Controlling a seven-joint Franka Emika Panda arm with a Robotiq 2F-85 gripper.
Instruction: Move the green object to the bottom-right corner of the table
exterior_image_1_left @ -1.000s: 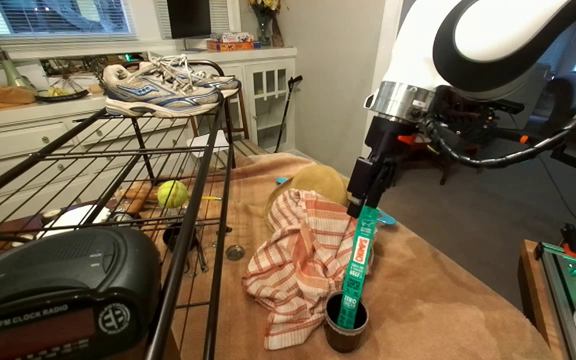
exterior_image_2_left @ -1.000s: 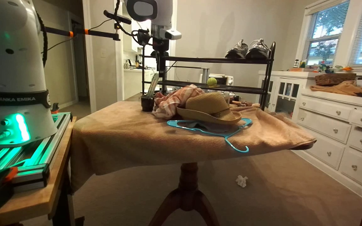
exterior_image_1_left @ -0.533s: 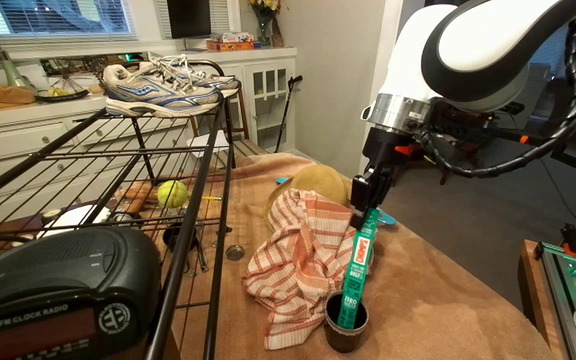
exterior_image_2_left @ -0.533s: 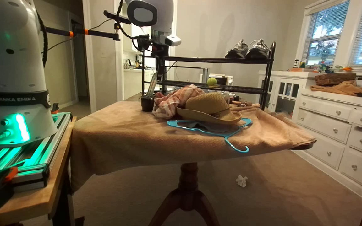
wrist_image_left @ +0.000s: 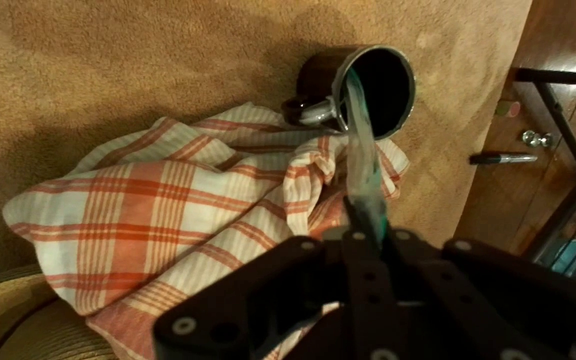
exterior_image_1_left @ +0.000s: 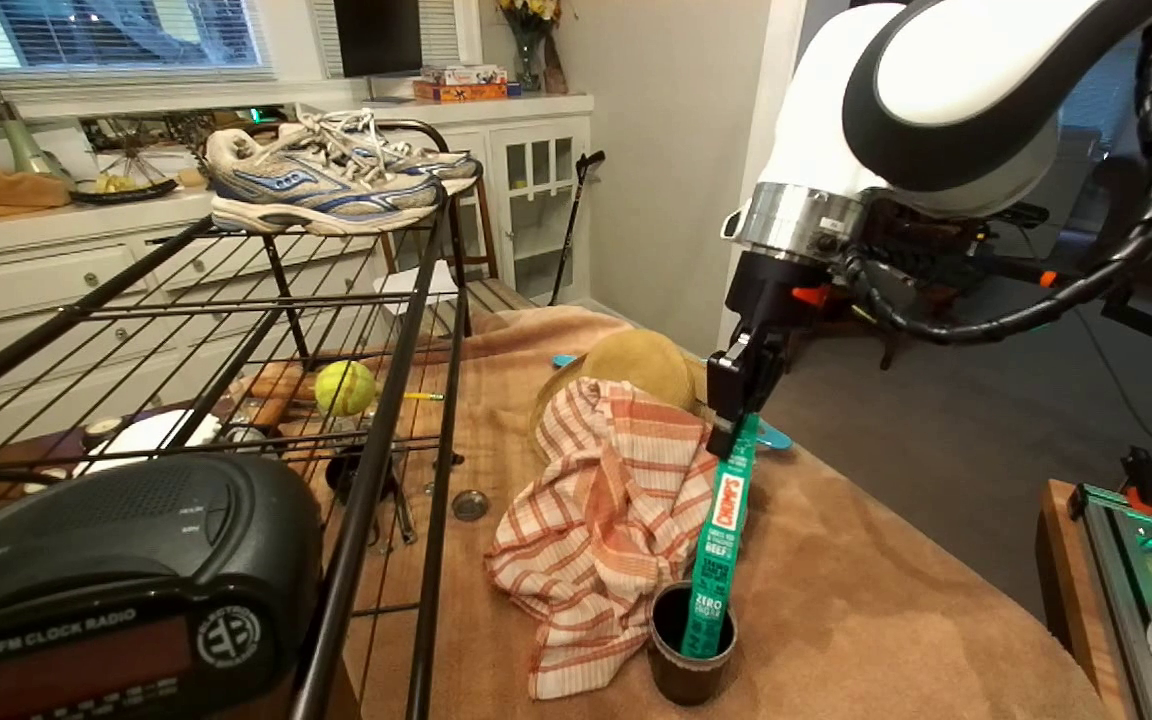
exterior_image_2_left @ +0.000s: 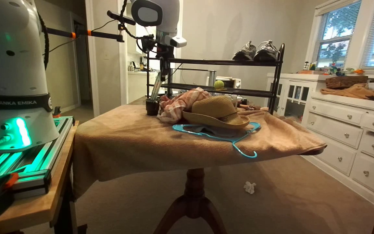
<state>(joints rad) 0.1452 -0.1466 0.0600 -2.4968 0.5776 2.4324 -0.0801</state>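
The gripper [exterior_image_1_left: 738,430] is pinching the stick [exterior_image_1_left: 720,535], bright green, by its upper end, the jaws pressing in from both sides. The stick is slanting down into a mug [exterior_image_1_left: 688,678], crossing the rim near the handle [wrist_image_left: 315,112] in the wrist view, with its lower end sitting inside; whether that end is touching the bottom, I cannot tell. The mug is standing upright on the tan-covered table [exterior_image_1_left: 866,590], just beside a towel [exterior_image_1_left: 601,530]. The towel is lying crumpled against a hat [exterior_image_2_left: 214,107], which is resting over part of a hanger [exterior_image_2_left: 233,141]. In both exterior views a rack [exterior_image_2_left: 219,61] is holding a pair of shoes [exterior_image_1_left: 326,185] on top, and a ball [exterior_image_1_left: 344,388] is showing lower down.
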